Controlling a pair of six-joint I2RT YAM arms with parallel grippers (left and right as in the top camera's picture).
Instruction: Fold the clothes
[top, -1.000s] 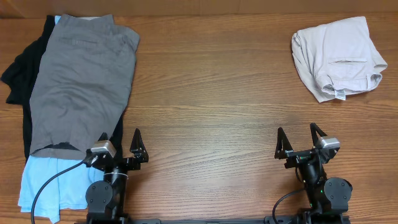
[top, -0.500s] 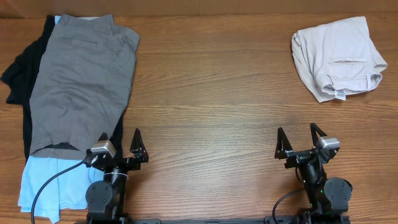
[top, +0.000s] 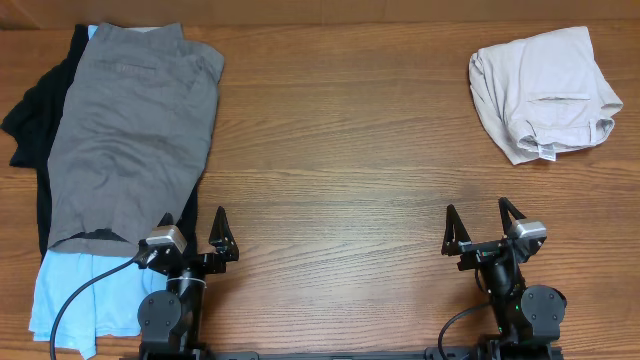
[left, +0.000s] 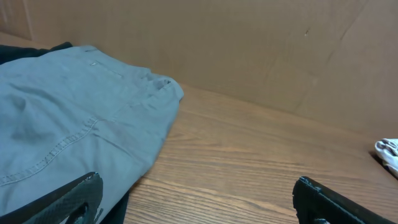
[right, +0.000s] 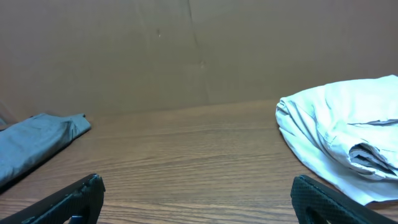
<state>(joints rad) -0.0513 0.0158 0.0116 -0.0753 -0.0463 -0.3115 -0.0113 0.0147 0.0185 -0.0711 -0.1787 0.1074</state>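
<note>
The brown wood-grain bench (top: 340, 150) fills the overhead view, bare through its middle. In my wrist views a plain brown cardboard wall (left: 249, 43) stands behind its far edge.

The medium-grey woven shorts (top: 130, 140) are the biggest garment. They lie flat in the upper left of the overhead frame, on top of the pile, with the waistband at the top and the leg hems towards me. A welt pocket shows near the waistband.

The folded beige shorts (top: 545, 90) sit alone in the upper right, well apart from the pile, in a loose bundle with a small white tag at the lower edge.

A black garment (top: 35, 110) sticks out from under the grey shorts along their left side. A light-blue shirt (top: 80, 290) shows below their hems in the lower left and as a sliver at the top edge.

My left claw (top: 192, 222) sits at the lower left, just beside the grey hems, jaws spread wide and holding nothing. In its wrist view the dark fingertips (left: 68, 199) frame grey cloth on the left and bare wood on the right.

My right claw (top: 478, 215) sits at the lower right over bare wood, also spread wide with nothing between its jaws, well short of the beige bundle.
</note>
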